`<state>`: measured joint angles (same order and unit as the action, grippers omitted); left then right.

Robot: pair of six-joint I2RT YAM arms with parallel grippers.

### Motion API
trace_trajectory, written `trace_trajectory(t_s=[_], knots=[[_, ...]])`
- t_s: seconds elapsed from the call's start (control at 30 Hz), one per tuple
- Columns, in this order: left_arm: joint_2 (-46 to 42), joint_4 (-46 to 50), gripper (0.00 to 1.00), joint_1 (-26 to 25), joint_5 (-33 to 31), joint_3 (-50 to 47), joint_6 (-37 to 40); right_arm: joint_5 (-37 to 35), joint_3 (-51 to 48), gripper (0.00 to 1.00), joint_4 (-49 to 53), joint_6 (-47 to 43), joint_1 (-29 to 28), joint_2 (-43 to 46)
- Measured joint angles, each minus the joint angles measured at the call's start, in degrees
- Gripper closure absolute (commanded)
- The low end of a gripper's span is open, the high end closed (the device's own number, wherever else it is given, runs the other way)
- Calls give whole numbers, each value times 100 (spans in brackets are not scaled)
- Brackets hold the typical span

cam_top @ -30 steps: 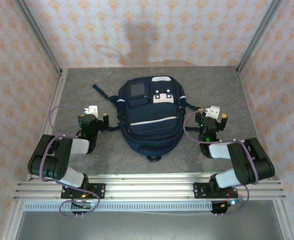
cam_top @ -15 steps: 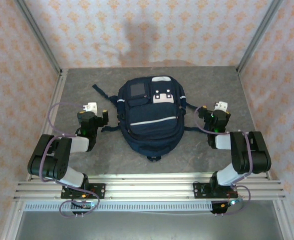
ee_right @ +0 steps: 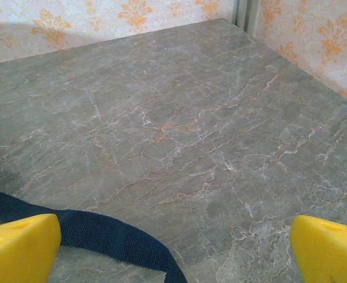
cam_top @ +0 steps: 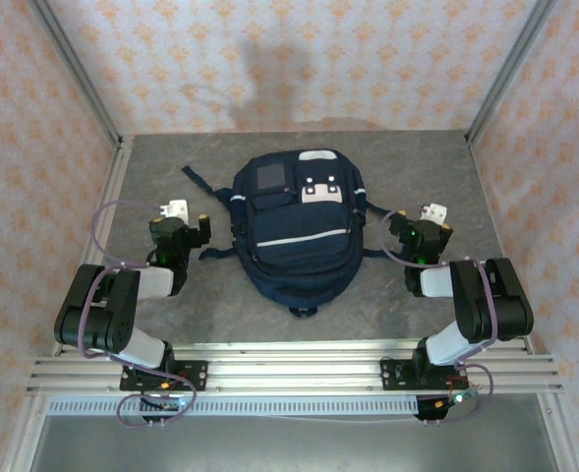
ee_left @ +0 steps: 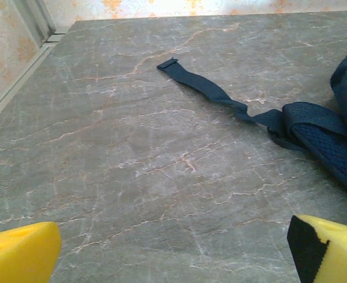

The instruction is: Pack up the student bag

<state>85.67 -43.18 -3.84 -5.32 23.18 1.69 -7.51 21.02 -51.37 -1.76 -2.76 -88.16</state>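
Opening step of packing: the student bag (cam_top: 294, 236), apparently zipped shut, is shown flat on the desk (cam_top: 417, 167) between the left end effector (cam_top: 187, 218) and the right end effector (cam_top: 419, 220), both wide open and empty; an approach to its zipper is judged necessary next.

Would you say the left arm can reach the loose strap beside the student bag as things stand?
Probably yes: the left tool is open, with bare table between it and the strap.
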Motion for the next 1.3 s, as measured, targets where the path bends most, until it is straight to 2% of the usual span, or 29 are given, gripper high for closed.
trace_trajectory(t_s=[0.2, 1.3], knots=[[0, 2, 0, -24, 160, 0, 55, 0, 0, 1, 46, -4, 2, 0], [0, 33, 0, 90, 149, 31, -28, 0, 0, 1, 48, -42, 2, 0]])
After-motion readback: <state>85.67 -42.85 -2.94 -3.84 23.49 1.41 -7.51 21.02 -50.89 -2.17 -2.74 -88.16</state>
